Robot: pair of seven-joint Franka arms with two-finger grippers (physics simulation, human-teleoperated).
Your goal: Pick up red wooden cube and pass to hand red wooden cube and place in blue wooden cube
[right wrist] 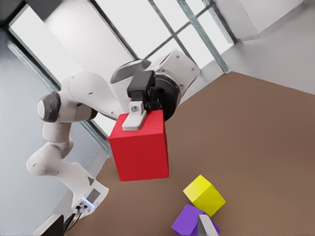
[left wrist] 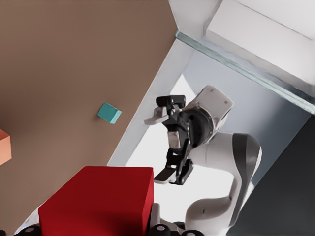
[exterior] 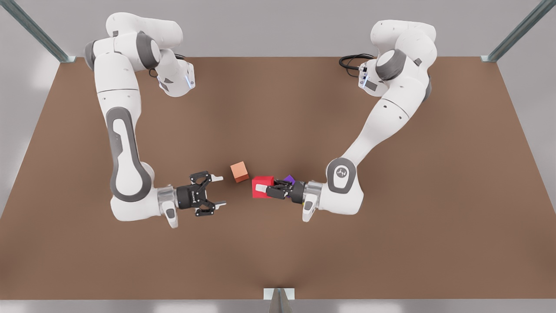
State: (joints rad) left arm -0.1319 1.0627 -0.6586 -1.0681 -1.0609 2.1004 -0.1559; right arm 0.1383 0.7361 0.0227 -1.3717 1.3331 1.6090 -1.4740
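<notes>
The red wooden cube (exterior: 262, 186) is gripped above the brown surface (exterior: 278, 243) by the left hand (exterior: 263, 189). Facing it, the right hand (exterior: 219, 191) is held open. The blue wooden cube (left wrist: 109, 113) is seen lying on the surface.

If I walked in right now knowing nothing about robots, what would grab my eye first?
Probably the red wooden cube, bright against the brown table and clamped in the left gripper near the middle. Facing it across a gap, the right gripper hangs open, as if waiting. A pale orange cube sits just behind them.
</notes>
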